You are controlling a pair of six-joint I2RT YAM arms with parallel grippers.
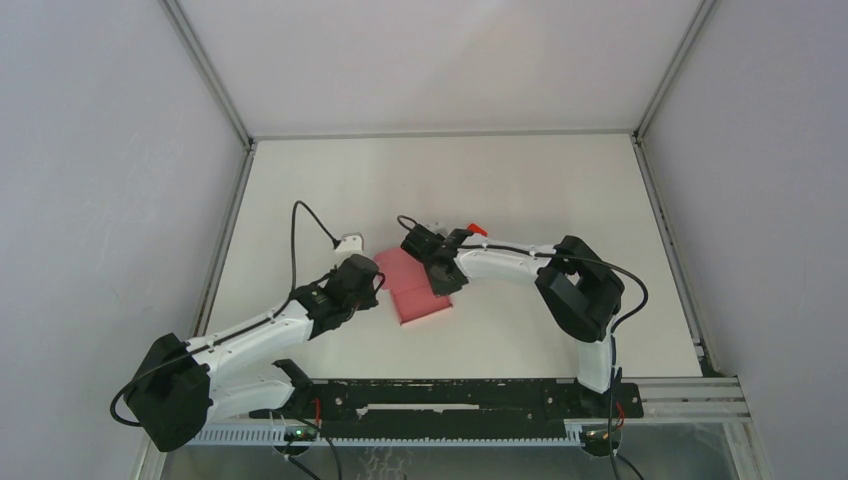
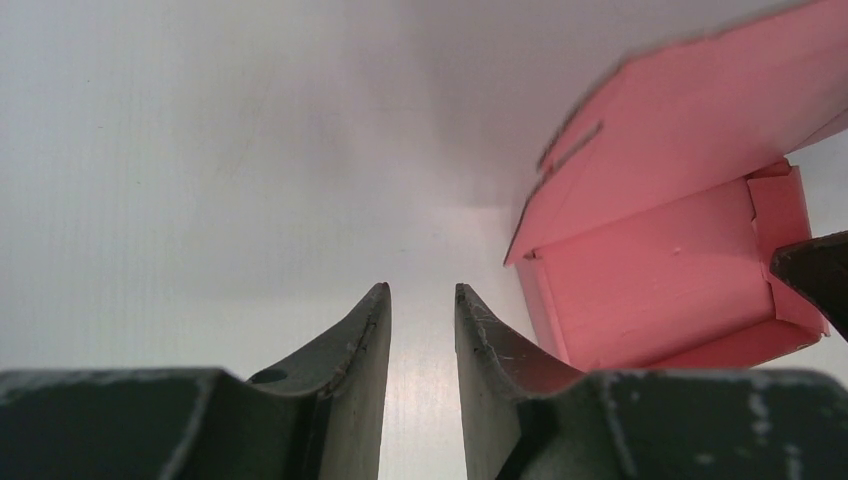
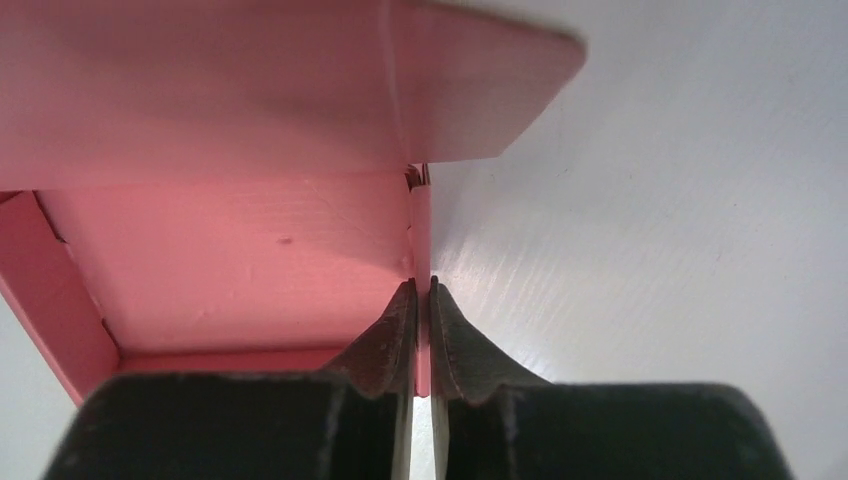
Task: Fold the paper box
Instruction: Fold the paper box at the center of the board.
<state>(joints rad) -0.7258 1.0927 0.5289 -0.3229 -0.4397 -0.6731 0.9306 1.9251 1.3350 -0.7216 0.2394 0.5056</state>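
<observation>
The box (image 1: 418,300) sits on the tabletop (image 1: 520,190), lid flap raised. The right pincer (image 3: 421,292) clamps its side wall. The left pincer (image 2: 422,292) hovers just beside it, slightly open and empty.

Partly formed pink thin cardboard box (image 3: 230,260) showed open interior, lid panel raised above. Its thin right side wall stood pinched edge-on in black two-finger right gripper (image 3: 421,292). Beyond, rightward, white matte table (image 3: 650,250) was bare.
</observation>
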